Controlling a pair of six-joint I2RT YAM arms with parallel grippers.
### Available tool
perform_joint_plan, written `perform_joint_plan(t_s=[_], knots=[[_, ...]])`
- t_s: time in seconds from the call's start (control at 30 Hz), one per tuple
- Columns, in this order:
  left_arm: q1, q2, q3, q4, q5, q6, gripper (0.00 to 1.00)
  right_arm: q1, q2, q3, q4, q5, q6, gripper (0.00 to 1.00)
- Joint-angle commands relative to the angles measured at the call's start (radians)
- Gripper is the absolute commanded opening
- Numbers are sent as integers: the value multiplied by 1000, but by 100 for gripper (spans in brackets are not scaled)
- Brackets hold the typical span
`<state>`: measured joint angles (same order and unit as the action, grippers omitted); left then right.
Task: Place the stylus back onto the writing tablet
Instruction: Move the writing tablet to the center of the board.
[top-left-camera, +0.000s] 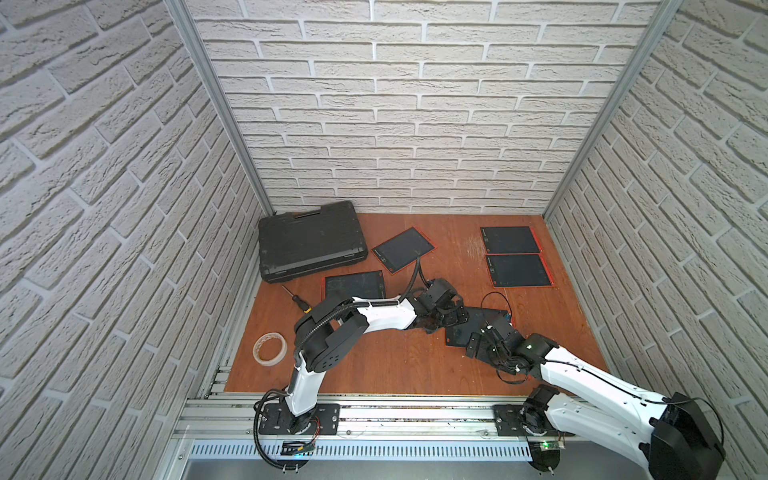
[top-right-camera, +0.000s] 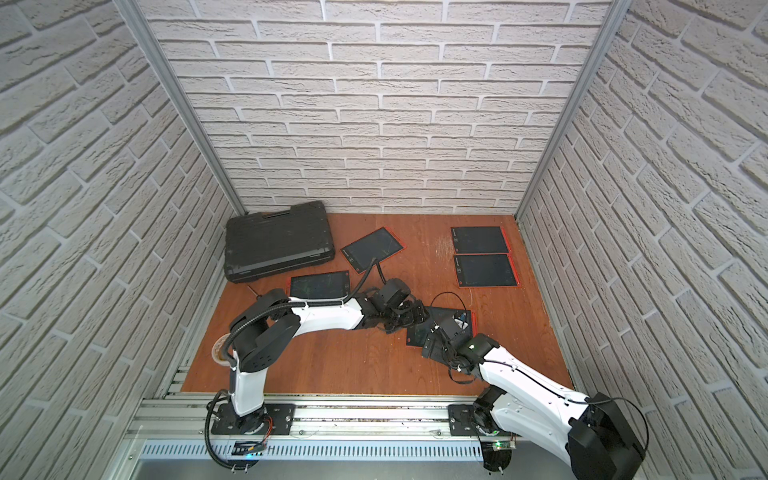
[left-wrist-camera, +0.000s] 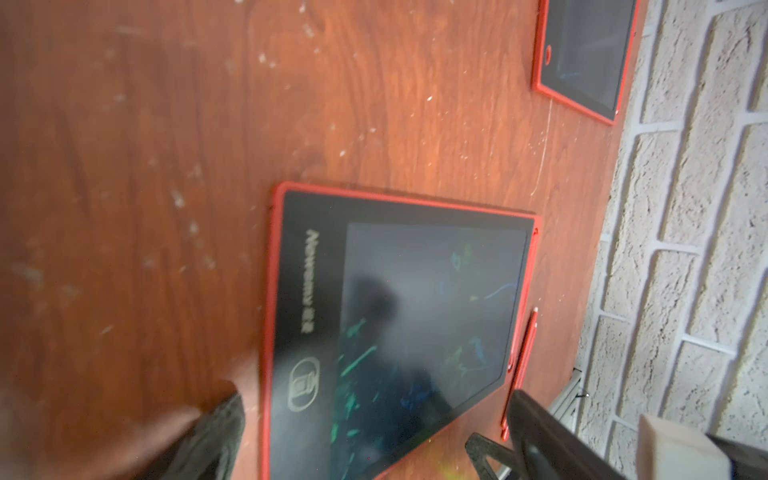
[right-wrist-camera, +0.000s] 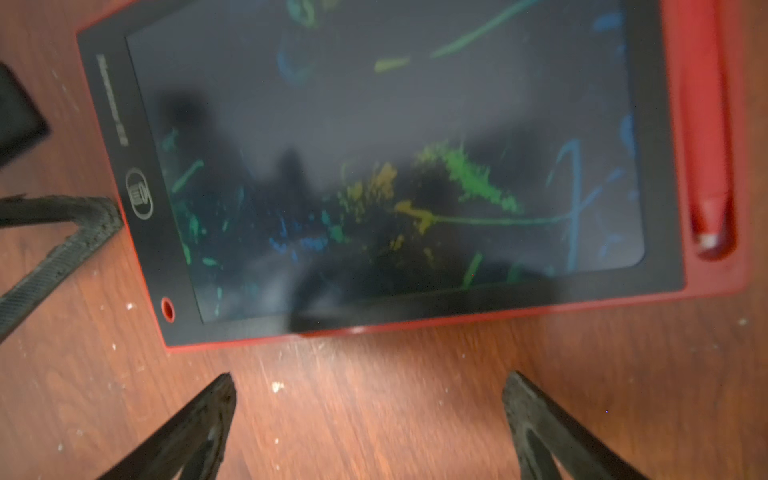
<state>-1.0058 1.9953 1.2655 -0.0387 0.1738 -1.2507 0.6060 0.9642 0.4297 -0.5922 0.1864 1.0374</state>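
Observation:
The writing tablet (right-wrist-camera: 395, 166), red-framed with a dark scribbled screen, lies flat on the wooden table; it shows in both top views (top-left-camera: 459, 332) (top-right-camera: 419, 332). The red stylus (right-wrist-camera: 706, 124) lies loose on the table just beyond the tablet's red side edge, seen in the left wrist view (left-wrist-camera: 523, 361). My right gripper (right-wrist-camera: 370, 388) stands open over bare wood just off the tablet's long near edge, holding nothing. My left gripper (left-wrist-camera: 355, 428) is open at the tablet's logo end, one finger (right-wrist-camera: 62, 232) beside that short edge. In a top view both grippers (top-left-camera: 453, 322) (top-left-camera: 478, 343) crowd over the tablet.
Several other red-framed tablets lie farther back, one near the middle (top-left-camera: 403, 249) and two on the right (top-left-camera: 511, 240). A black case (top-left-camera: 311, 241) sits back left, with a screwdriver (top-left-camera: 296, 299) and tape roll (top-left-camera: 270, 349) on the left. Brick walls enclose three sides.

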Motion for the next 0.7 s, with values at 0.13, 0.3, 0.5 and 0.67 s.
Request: perform_joint_plan(t_s=[0.13, 0.3, 0.5, 0.67], knots=[[-7, 101, 80, -94, -8, -4, 98, -41, 58, -13, 91, 95, 21, 99], [-9, 139, 133, -119, -7, -2, 98, -79, 123, -3, 139, 85, -12, 99], [-14, 170, 175, -138, -4, -1, 98, -128, 182, -2, 195, 67, -48, 99], [-15, 194, 206, -142, -5, 14, 98, -179, 202, -6, 233, 60, -83, 99]])
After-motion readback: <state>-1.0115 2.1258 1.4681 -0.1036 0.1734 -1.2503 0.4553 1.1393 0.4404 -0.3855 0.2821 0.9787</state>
